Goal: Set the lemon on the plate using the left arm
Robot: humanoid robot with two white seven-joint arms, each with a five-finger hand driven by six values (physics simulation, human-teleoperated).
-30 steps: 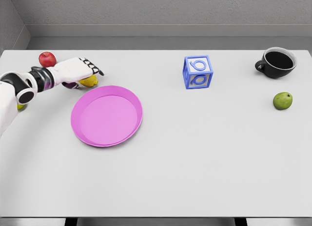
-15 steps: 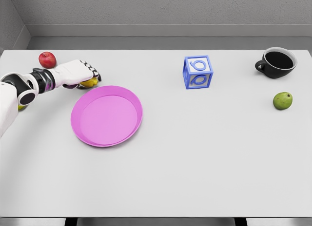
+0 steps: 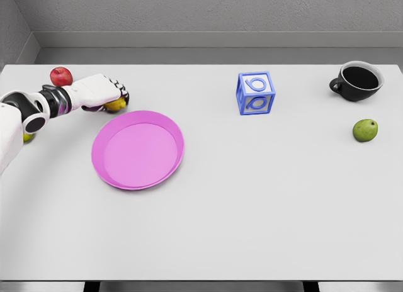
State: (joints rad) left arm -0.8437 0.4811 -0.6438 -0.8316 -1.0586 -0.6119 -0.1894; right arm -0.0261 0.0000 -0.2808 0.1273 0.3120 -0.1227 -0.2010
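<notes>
1. A red apple (image 3: 61,75) sits at the counter's (image 3: 252,204) far left, just behind the left arm
2. The left hand (image 3: 101,93) is clenched over the lemon (image 3: 116,104), fingers curled down around it; only a yellow sliver shows, so its long axis cannot be told
3. The lemon lies on the counter just beyond the pink plate's (image 3: 138,150) far-left rim
4. The blue block (image 3: 255,92) bears a raised looped figure, like a 6 or b
5. A black cup (image 3: 357,80) and a green fruit (image 3: 365,129) lie far right

Simulated tabletop (image 3: 252,210), grey walls
</notes>
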